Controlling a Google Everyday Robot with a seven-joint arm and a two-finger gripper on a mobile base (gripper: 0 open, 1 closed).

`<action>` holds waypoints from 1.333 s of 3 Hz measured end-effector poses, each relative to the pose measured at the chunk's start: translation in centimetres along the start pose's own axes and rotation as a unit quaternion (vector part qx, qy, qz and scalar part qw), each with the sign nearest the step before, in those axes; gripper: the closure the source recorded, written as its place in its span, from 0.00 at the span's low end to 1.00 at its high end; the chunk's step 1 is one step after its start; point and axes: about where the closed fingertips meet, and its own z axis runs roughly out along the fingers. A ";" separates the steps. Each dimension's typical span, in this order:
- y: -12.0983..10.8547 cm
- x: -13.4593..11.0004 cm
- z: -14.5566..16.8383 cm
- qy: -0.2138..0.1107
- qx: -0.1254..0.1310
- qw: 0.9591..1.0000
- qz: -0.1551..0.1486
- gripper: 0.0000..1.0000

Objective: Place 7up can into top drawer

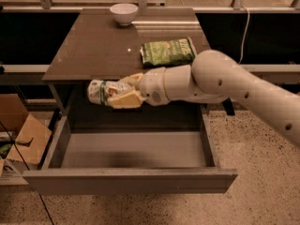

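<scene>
Progress looks to us about halfway. The 7up can (99, 92) is off the table (89, 50) and held by the gripper (120, 91), whose yellowish fingers (125, 99) are clasped around its right end. It hangs in the air just past the table's near edge, above the far left part of the top drawer (131, 180). That drawer stands pulled well out towards the near side, its grey inside open from above. What is left, by our reckoning, is to lower the can into the drawer, let go, and draw the arm clear. The can is not yet below the drawer's walls.

The can lies on its side. Its long axis runs roughly left to right, close to level, with the free end pointing left and the other end buried between the fingers. We cannot tell which end is the top. Set down this way it would rest on its curved side, so we judge it may roll a little along the drawer floor.

On the table behind, the green snack bag (167, 52) and the white bowl (123, 13) at the far edge are well apart from the can.
</scene>
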 end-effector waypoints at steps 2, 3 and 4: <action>2.2 7.2 1.8 0.020 -0.009 0.997 0.069 0.82; 1.7 11.5 4.5 0.015 0.001 0.993 0.119 0.50; 1.0 13.7 6.4 0.014 0.003 0.989 0.144 0.27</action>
